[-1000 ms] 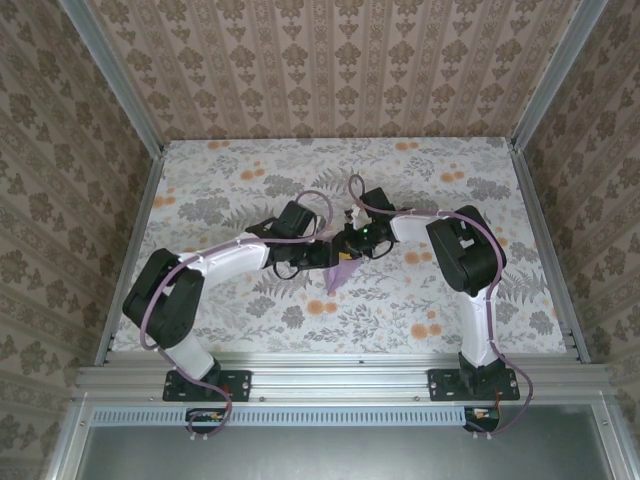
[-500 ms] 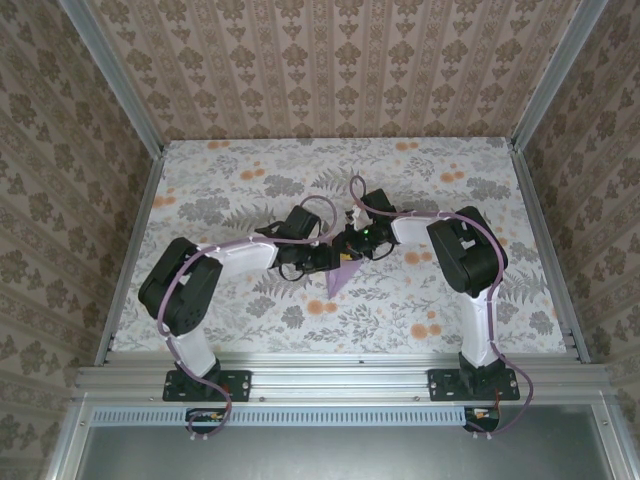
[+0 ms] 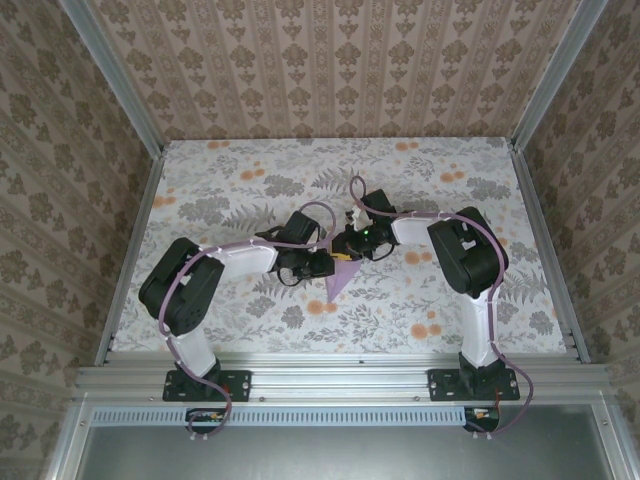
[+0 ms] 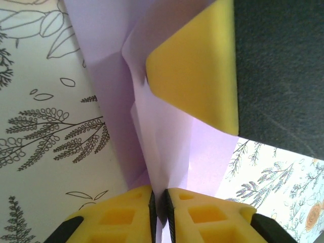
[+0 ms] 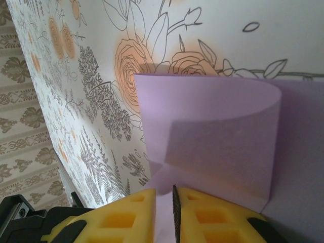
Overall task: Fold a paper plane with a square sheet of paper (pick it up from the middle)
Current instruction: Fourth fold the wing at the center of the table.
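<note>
Bright even light, wrist close-ups perhaps soft

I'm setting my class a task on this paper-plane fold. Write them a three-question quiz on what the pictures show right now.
1. True or false: the left claw and the right claw are each shut on the lavender paper.
2. Multiple choice: seen from above, the paper's pointed tip aims toward
A) the near edge of the table
B) its far edge
C) its left edge
3. Fill in: the table is printed with a ____ pattern.

Key: 1 true; 2 A; 3 floral.
</note>
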Controlling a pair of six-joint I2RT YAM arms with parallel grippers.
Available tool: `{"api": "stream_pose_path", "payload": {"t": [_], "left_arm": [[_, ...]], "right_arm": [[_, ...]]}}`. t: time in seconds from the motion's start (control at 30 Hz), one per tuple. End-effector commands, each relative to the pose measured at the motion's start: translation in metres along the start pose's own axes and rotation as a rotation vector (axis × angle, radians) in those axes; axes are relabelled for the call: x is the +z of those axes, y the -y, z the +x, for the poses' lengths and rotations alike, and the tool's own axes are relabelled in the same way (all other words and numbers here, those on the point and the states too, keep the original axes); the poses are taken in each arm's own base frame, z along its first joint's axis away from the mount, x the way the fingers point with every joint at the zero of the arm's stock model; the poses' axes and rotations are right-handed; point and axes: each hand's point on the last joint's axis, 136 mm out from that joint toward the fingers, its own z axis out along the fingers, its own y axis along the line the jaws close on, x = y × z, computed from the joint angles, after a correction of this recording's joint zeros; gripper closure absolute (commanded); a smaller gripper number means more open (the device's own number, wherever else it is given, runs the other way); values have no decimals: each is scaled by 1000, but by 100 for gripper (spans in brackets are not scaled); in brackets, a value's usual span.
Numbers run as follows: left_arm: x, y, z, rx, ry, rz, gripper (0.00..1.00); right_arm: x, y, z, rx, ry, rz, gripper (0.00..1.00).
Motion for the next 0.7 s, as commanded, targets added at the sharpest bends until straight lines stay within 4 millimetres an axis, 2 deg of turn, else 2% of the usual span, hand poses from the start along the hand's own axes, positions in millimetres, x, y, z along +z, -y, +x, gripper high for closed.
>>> {"api": "stream_pose_path", "payload": {"t": [0.0,0.23,0.4,0.53,0.67], "left_arm": [[4,-5,5,12,-15,-17,80],[1,0,4,-5,6,42,84],[1,-1,3,-21,12,70,85],[2,-3,3,-30,12,76,84],[2,-5,5,-30,9,75,85]], "right_arm": [[-9,-17,3,-18,2,-28,80],[-18,-27,1,-40,23,-40,79],[-34,-36,0,-68,52,-37,77],[-43,-37,3,-79,64,-30,77],[-40,-32,4,-74,58,-26,77]]}}
